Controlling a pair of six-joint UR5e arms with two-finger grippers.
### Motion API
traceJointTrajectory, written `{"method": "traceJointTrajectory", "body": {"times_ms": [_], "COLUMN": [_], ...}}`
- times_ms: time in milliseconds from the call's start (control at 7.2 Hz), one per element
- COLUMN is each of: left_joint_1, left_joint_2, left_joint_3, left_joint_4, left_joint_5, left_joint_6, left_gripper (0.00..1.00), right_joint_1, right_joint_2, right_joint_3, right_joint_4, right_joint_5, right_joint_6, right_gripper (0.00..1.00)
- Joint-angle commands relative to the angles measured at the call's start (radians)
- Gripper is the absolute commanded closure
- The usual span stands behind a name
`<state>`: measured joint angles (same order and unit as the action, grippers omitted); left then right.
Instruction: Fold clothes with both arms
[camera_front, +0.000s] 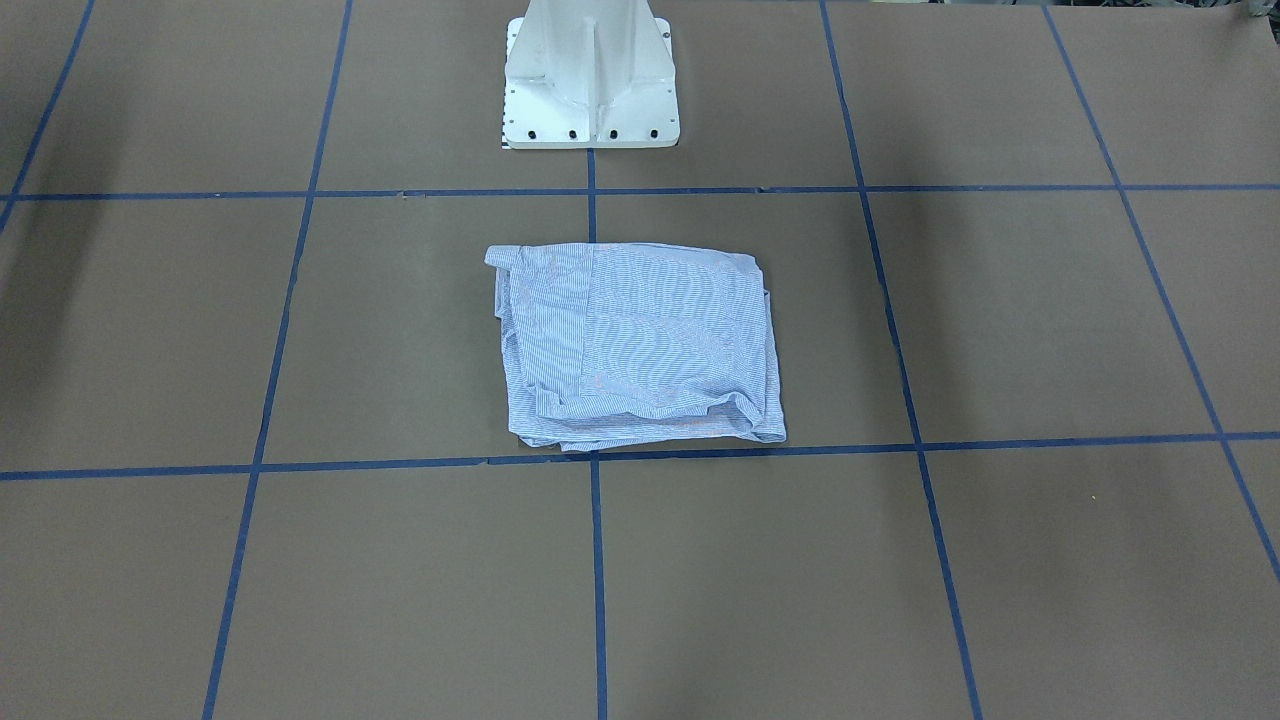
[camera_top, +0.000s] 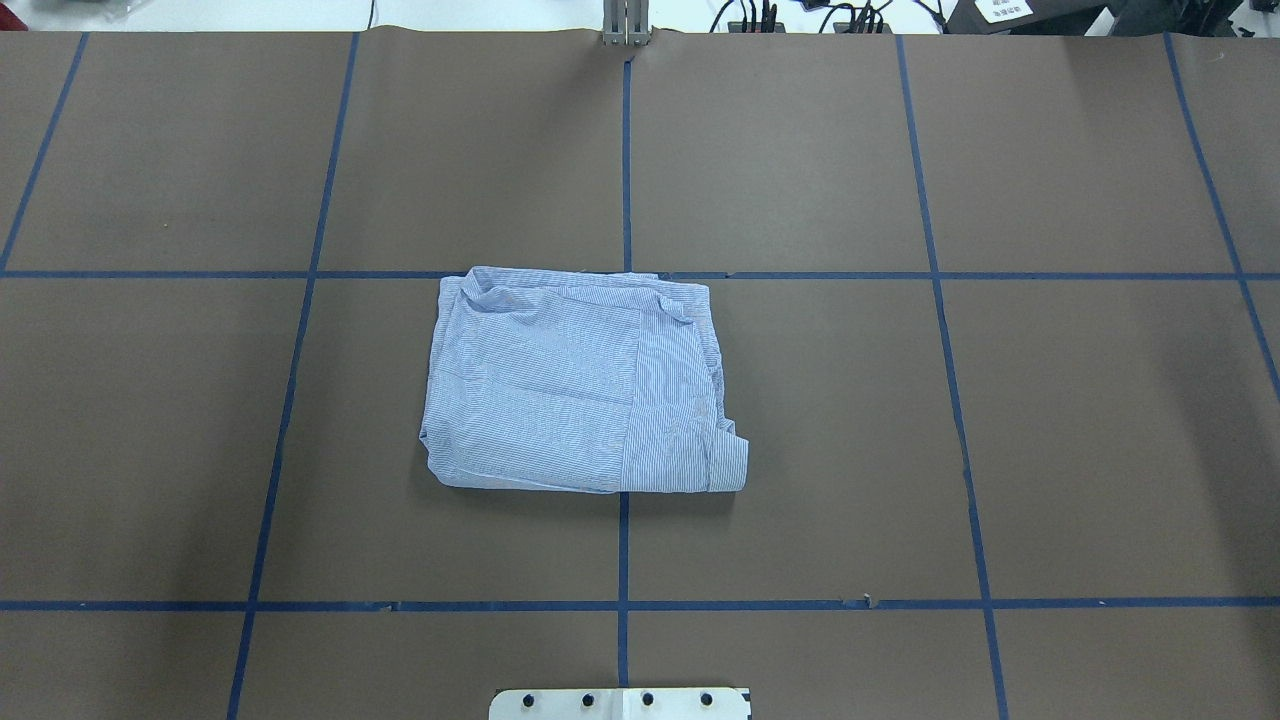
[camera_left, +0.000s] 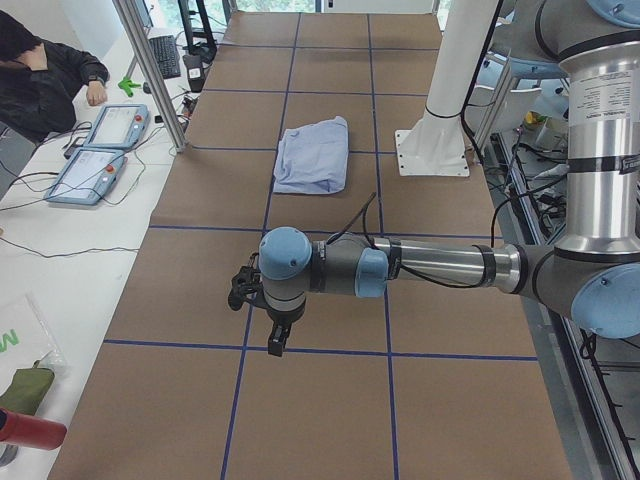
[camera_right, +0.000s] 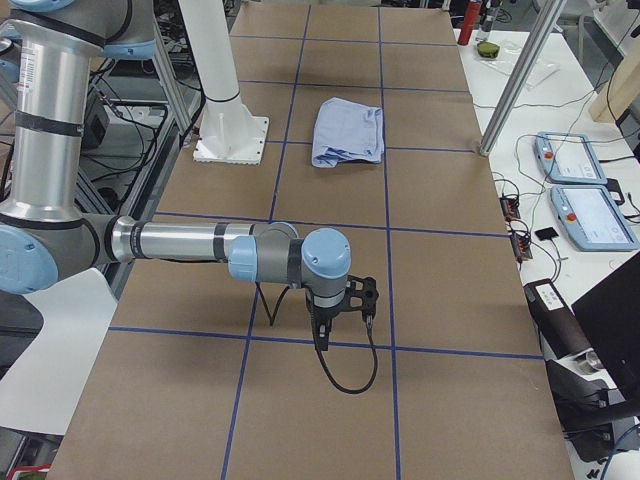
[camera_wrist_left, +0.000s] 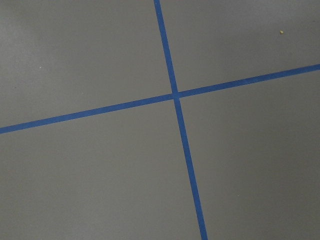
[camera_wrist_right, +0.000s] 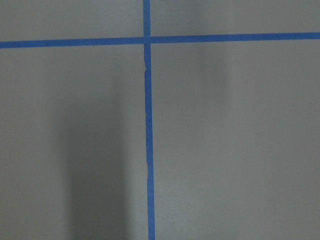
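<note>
Shirt sits folded in compact rectangle on desk, well apart from both grippers, far off toward desk middle. Left gripper hangs over bare desk; apart or together, cannot tell. Right gripper: same, cannot tell. Risk: another grab catches top layer only and drags stack open, since bunched edges sit loose.

The brown desk is ruled into squares by blue tape lines. A white pedestal stands at the middle of its robot-side edge. A metal post rises at the opposite edge. Beyond it, two teach pendants lie on a white bench near a person in black.
</note>
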<state>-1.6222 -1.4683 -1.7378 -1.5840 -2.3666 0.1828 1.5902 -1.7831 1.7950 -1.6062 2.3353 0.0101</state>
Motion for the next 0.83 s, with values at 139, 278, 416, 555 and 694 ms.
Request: {"method": "traceJointTrajectory", "body": {"times_ms": [139, 278, 416, 555, 694], "left_joint_1": [0.001, 0.004, 0.001, 0.001, 0.001], "left_joint_2": [0.009, 0.009, 0.009, 0.011, 0.011], "left_joint_3": [-0.009, -0.009, -0.012, -0.011, -0.006], "left_joint_4": [-0.002, -0.004, -0.013, -0.02, -0.02], "left_joint_5": [-0.003, 0.0, 0.0, 0.0, 0.0], "left_joint_6": [0.006, 0.003, 0.004, 0.004, 0.004], "left_gripper": [0.0, 0.0, 0.0, 0.0, 0.0], "right_joint_1": [0.001, 0.001, 0.001, 0.001, 0.001], "right_joint_2": [-0.016, -0.024, -0.024, -0.022, -0.024], "right_joint_3": [-0.008, -0.014, -0.011, -0.017, -0.037], "right_joint_4": [0.031, 0.082, 0.097, 0.094, 0.095], "right_joint_5": [-0.004, -0.002, -0.004, 0.004, 0.004], "right_joint_6": [0.013, 0.016, 0.016, 0.019, 0.016], "right_gripper": [0.0, 0.0, 0.0, 0.0, 0.0]}}
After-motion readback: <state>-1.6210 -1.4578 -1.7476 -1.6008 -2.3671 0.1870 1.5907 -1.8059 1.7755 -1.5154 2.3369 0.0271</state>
